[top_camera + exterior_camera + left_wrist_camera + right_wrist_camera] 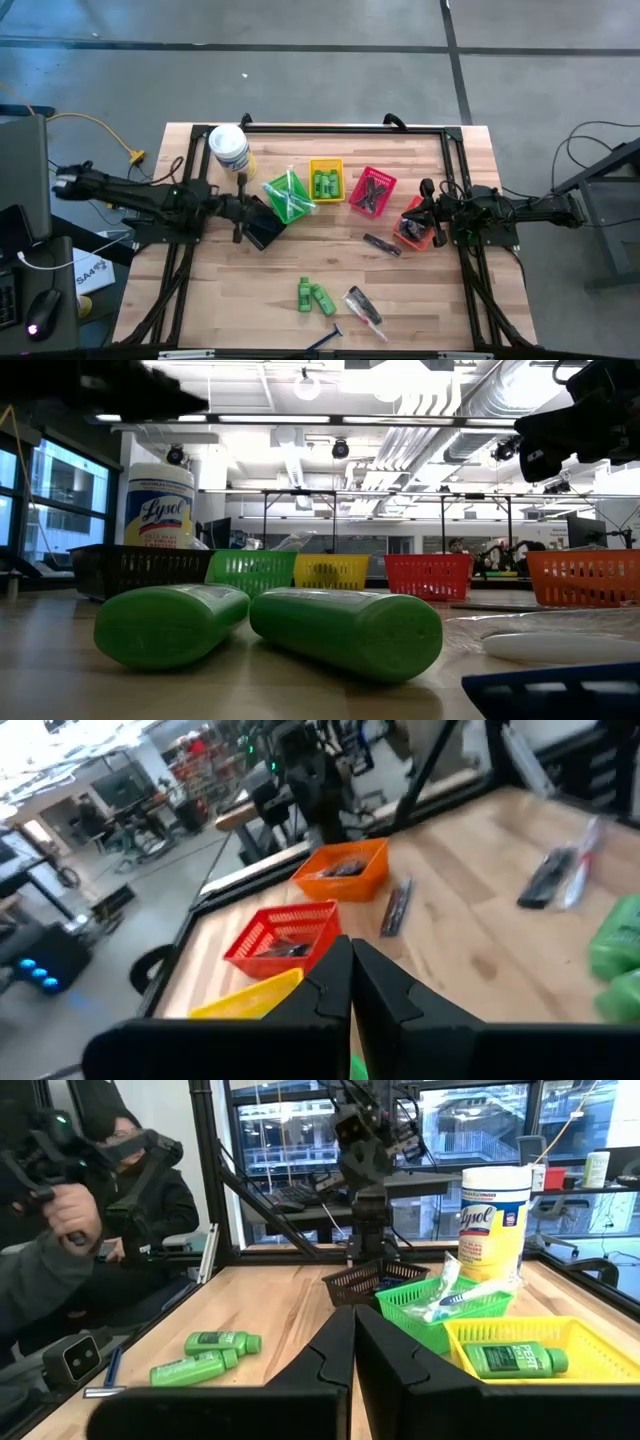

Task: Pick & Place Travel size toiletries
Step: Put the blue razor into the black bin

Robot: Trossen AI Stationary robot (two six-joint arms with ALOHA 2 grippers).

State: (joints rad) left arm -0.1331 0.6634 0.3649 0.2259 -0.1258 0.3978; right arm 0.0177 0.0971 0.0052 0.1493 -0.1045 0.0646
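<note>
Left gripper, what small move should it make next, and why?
Probably open the left gripper, which is shut with nothing visible in it, and swing it toward the two loose green bottles. Matching bottles already lie in the yellow basket.

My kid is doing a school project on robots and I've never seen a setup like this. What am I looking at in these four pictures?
It is a robot with two dark arms at a wooden table, each ending in a two-finger gripper. One picture looks straight down, one sits at table height, and two come from cameras on the arms' wrists.

The left gripper and the right gripper are both shut, and nothing shows between their fingers. The left one is near the black basket, the right near the orange basket.

Across the middle stand green, yellow and red baskets, with a white Lysol tub behind. Two green mini bottles lie loose toward the front, beside a blue-handled razor and a dark item and a white one in clear plastic wrap.

A person sits beyond the table.
</note>
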